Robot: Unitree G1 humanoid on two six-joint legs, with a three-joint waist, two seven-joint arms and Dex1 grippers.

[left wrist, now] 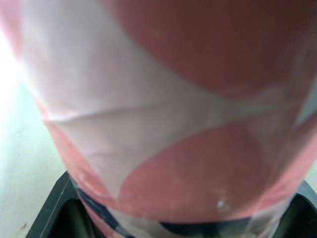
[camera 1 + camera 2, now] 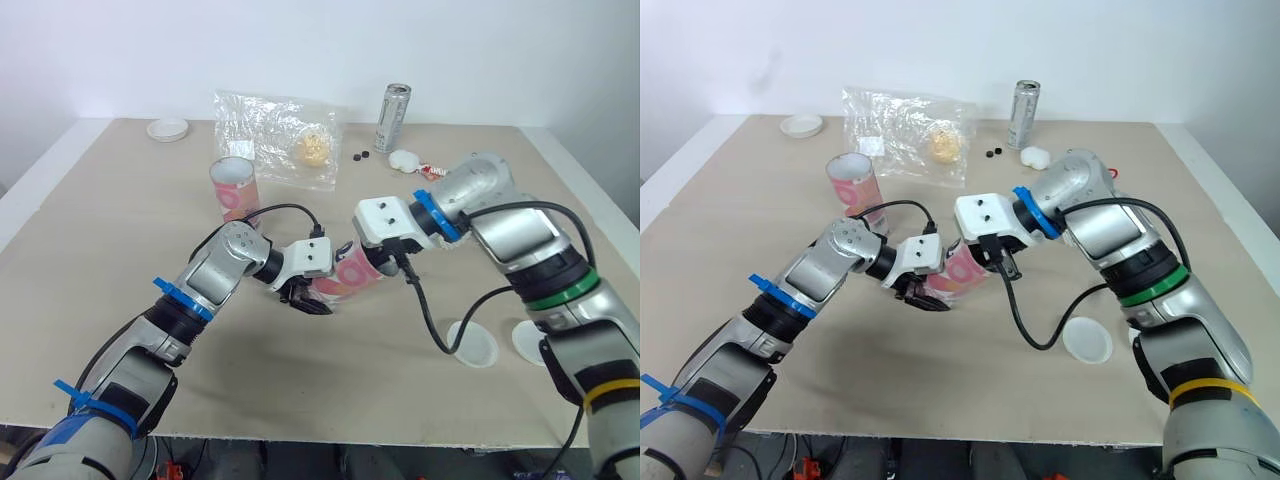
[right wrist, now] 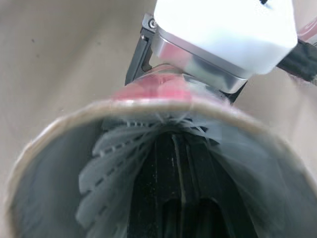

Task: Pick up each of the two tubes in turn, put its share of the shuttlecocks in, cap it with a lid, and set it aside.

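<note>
Pink tube (image 2: 349, 272), mid table (image 2: 110, 230), edges far: pinched by L gripper (image 2: 304, 297). R gripper (image 2: 387, 259) at mouth, grip untellable. Shuttlecock (image 3: 110, 163) seen inside via R wrist.

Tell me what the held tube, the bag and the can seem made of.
The tube looks like cardboard, tan matte rim, under a glossy pink-and-white wrap. The bag is clear, crinkled plastic film. The can is probably metal, judging by its silver sheen.

shuttlecocks (image 3: 106, 163) in near tube (image 2: 348, 270), other tube (image 2: 234, 188) behind, lids (image 2: 473, 343) at right
</note>
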